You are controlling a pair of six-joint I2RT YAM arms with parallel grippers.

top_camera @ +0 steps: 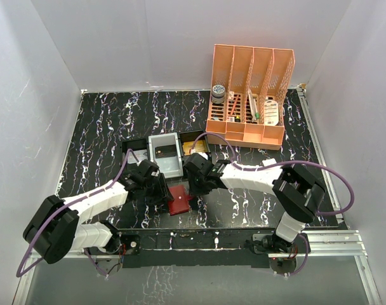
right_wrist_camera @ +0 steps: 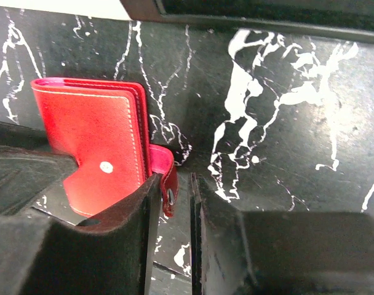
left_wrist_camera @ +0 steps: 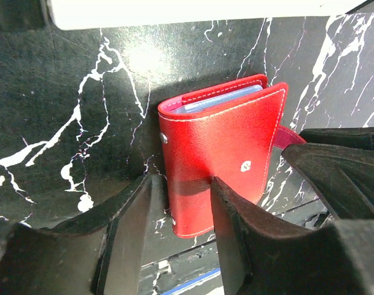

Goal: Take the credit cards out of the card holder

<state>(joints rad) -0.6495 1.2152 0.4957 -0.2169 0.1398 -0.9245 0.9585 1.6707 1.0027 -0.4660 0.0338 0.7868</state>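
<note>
2 grippers flank the red card holder (top_camera: 179, 199); cards not yet out.
The card holder lies flat on the marbled table (top_camera: 256, 203), cover facing up, pale credit cards (left_wrist_camera: 221, 98) peeking from its far edge. The left gripper (left_wrist_camera: 186, 184) stands open astride its left edge, likely to steady it. The right gripper (right_wrist_camera: 175, 179), jaws barely apart, brackets the unsnapped tab (right_wrist_camera: 167, 184) without pinching, probably to lift the cover.

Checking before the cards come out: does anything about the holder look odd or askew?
The holder is unsnapped: its tab sticks out sideways, against a finger of the right gripper. A pale blue card edge shows inside. Nothing looks torn or spilled.
</note>
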